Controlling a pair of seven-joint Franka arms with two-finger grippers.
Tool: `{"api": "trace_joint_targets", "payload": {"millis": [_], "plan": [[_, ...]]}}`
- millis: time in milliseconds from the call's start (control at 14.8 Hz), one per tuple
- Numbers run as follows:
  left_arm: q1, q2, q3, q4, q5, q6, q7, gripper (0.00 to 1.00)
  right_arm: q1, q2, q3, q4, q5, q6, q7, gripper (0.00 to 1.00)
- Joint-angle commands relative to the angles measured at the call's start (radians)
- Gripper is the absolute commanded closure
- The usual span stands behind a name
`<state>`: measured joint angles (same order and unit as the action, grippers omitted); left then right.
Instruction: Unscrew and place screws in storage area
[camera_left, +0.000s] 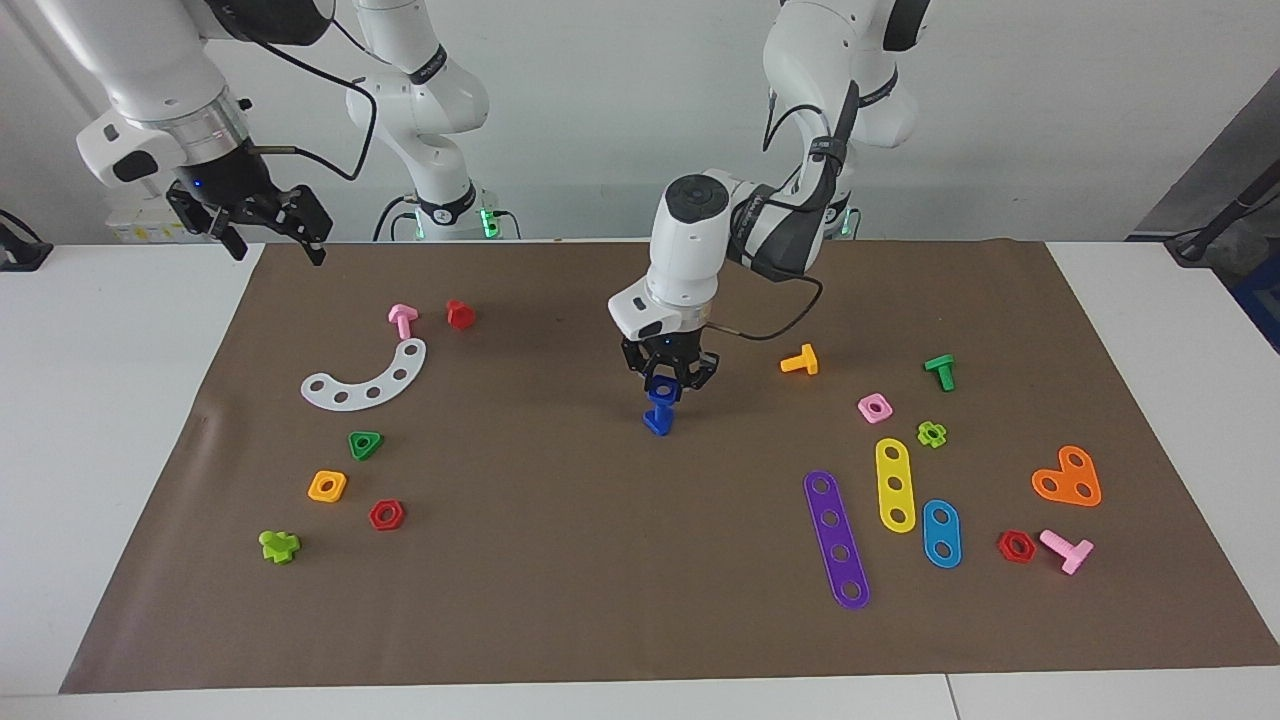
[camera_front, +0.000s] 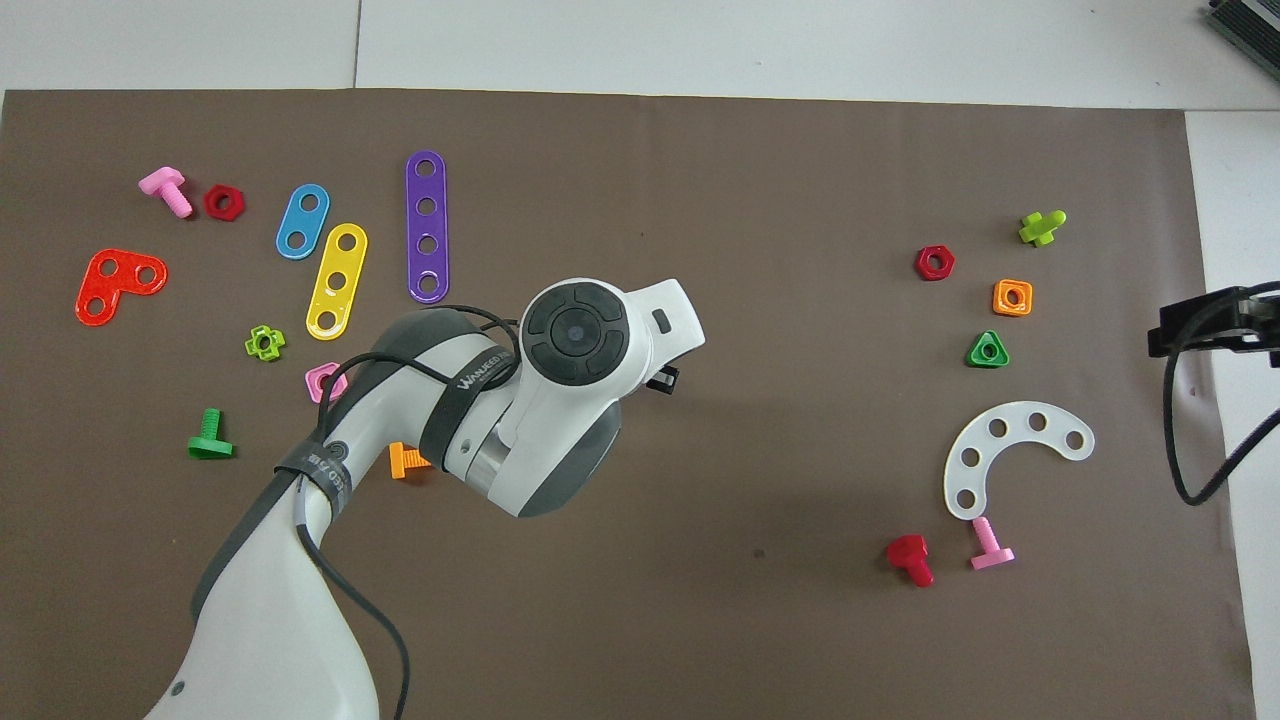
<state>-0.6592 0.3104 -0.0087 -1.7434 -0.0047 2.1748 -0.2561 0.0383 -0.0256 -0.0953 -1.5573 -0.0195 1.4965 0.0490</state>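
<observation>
My left gripper (camera_left: 665, 380) is over the middle of the brown mat, pointing down and shut on a dark-blue nut, over the dark-blue bolt (camera_left: 659, 410). The bolt is upright below the fingers with its flat head lowest, at or just above the mat; I cannot tell which. In the overhead view the left arm's wrist (camera_front: 575, 335) hides the bolt. The storage area (camera_left: 980, 450) is the stretch of mat toward the left arm's end, with loose strips, nuts and bolts; it also shows in the overhead view (camera_front: 215, 270). My right gripper (camera_left: 270, 225) waits, open and empty, above the middle of the mat's edge at the right arm's end.
Purple (camera_left: 836, 540), yellow (camera_left: 896, 485) and blue (camera_left: 941, 533) strips, an orange bolt (camera_left: 800, 361), a green bolt (camera_left: 940, 371) and a pink nut (camera_left: 874, 407) lie in the storage area. A white curved strip (camera_left: 367, 380) and small nuts lie toward the right arm's end.
</observation>
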Motion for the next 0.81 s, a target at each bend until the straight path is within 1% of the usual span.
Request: {"api": "trace_joint_targets", "payload": {"millis": [0, 269, 472, 539, 674, 741], "plan": [[0.027, -0.034, 0.004, -0.031, 0.022, -0.024, -0.015, 0.86, -0.001, -0.016, 0.002, -0.015, 0.018, 0.007, 0.011, 0.00], [0.118, -0.043, 0.004, -0.065, 0.022, -0.023, -0.012, 0.85, -0.014, -0.016, 0.000, -0.015, 0.016, 0.011, 0.015, 0.00], [0.217, -0.062, 0.003, -0.136, 0.022, 0.000, -0.005, 0.85, -0.014, -0.016, -0.007, -0.017, 0.016, 0.019, 0.005, 0.00], [0.243, -0.074, 0.004, -0.168, 0.022, 0.034, -0.003, 0.85, -0.003, -0.013, -0.006, -0.015, 0.018, 0.037, -0.007, 0.00], [0.291, -0.086, 0.003, -0.252, 0.022, 0.162, 0.003, 0.85, 0.012, -0.004, 0.014, -0.018, 0.016, 0.054, 0.003, 0.00], [0.308, -0.096, 0.003, -0.295, 0.022, 0.222, 0.014, 0.85, 0.043, 0.003, 0.020, -0.023, 0.018, 0.077, 0.020, 0.00]]}}
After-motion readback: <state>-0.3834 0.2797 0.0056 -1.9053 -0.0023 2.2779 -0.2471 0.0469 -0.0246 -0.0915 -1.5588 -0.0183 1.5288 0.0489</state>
